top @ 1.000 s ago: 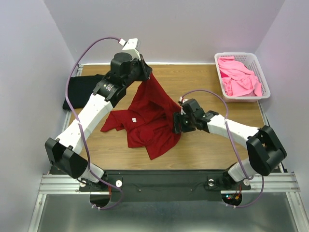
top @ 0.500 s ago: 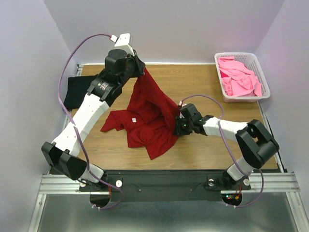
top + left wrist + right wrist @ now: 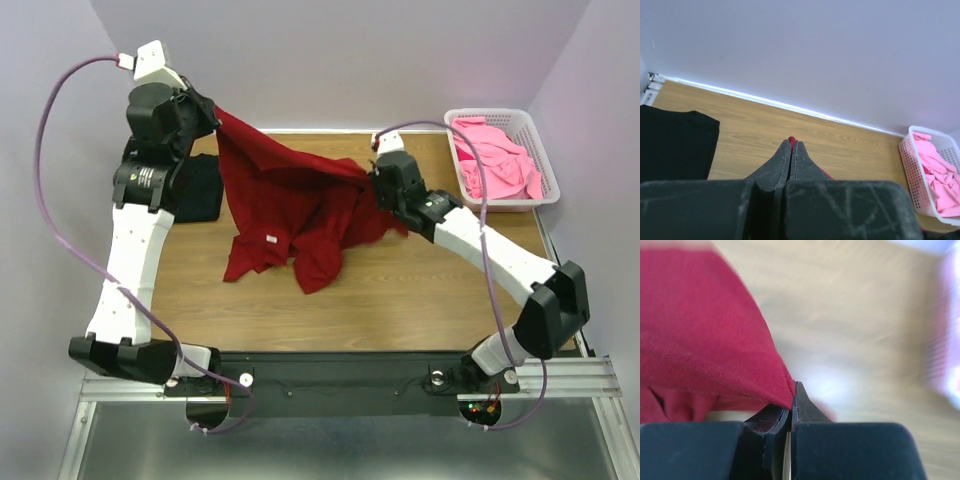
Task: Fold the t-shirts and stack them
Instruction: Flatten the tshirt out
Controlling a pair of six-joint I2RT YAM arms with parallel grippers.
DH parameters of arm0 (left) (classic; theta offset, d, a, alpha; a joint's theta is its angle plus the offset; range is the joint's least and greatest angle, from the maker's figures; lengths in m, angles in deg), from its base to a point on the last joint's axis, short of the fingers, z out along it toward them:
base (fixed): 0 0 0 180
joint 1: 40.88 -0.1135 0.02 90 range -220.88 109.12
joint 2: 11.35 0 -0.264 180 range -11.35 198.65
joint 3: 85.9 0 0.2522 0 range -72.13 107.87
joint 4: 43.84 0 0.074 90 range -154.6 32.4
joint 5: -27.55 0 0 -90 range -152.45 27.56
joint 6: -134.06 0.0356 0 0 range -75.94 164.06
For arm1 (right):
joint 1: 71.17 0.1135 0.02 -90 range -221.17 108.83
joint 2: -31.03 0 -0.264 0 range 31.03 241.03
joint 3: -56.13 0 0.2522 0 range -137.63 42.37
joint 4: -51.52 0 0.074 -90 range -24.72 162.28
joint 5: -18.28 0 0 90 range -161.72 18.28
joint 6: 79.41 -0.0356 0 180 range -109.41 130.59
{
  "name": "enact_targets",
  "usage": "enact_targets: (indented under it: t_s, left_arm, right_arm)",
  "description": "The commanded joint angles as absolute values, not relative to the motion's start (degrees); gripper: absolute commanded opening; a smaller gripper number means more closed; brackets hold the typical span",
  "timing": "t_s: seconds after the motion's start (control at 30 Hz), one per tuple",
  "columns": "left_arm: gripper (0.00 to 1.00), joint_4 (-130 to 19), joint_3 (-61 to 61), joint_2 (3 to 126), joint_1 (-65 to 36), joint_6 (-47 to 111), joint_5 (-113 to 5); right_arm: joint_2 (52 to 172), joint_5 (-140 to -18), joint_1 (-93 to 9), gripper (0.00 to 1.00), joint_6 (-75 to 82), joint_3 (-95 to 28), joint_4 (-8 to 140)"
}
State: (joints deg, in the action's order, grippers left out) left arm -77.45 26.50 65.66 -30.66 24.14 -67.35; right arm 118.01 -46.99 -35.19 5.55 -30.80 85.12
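A dark red t-shirt (image 3: 290,200) hangs stretched between my two grippers above the wooden table (image 3: 420,290), its lower part drooping onto the wood. My left gripper (image 3: 213,115) is raised at the back left, shut on one edge; a sliver of dark red t-shirt (image 3: 791,139) shows at its tips (image 3: 791,145). My right gripper (image 3: 372,180) is shut on the opposite edge, and the dark red t-shirt (image 3: 700,340) bunches left of its closed fingers (image 3: 793,400). A black t-shirt (image 3: 200,185) lies flat at the back left, also the black t-shirt (image 3: 675,145) in the left wrist view.
A white lattice basket (image 3: 540,165) at the back right holds crumpled pink t-shirts (image 3: 490,155); the basket (image 3: 912,175) also shows at the right edge of the left wrist view. Grey walls close in the table on three sides.
The right gripper closed on the red shirt's edge and lifted it toward the back. The left arm swung up and left with its corner, pulling the shirt taut.
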Motion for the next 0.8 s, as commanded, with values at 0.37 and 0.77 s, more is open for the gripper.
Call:
enact_targets:
  t_s: [0.37,0.77]
  left_arm:
    - [0.00,-78.86,5.32,40.63,-31.30,20.26,-78.25]
    - [0.00,-81.68,-14.30,28.12,-31.30,13.66,-82.31]
  right_arm:
    - [112.95,-61.78,-35.58,0.26,4.45,-23.49,101.57]
    - [111.54,-61.44,-42.78,0.54,-11.11,-18.38,101.59]
